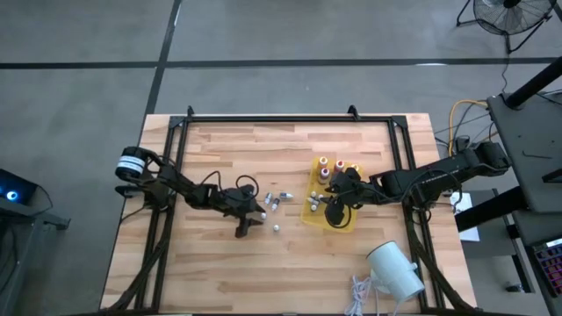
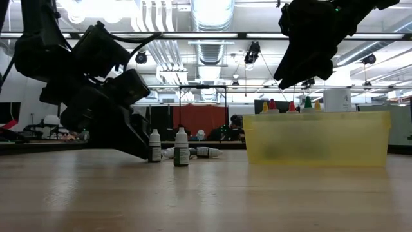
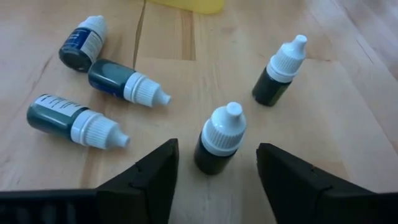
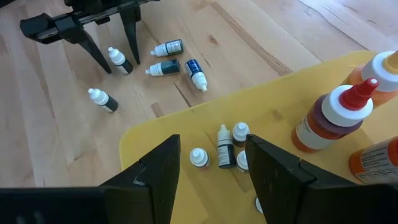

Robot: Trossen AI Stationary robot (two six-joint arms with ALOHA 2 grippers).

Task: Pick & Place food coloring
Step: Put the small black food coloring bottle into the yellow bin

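Small dark food coloring vials with white caps lie loose on the wooden table. One upright vial (image 3: 221, 138) stands between the fingers of my open left gripper (image 3: 217, 171), with a gap showing on each side. Another upright vial (image 3: 280, 71) stands just beyond it, and three more lie on their sides (image 3: 121, 82). My right gripper (image 4: 211, 142) hangs open above the yellow tray (image 4: 161, 140). The tray holds several small vials (image 4: 226, 148) and larger bottles with red (image 4: 339, 115) and orange tops.
A big white cylinder (image 1: 395, 268) lies near the table's front right corner, with a coiled white cable (image 1: 360, 294) beside it. Black frame rails (image 1: 290, 118) run along the table's far and side edges. Bare wood lies left of and in front of the vials.
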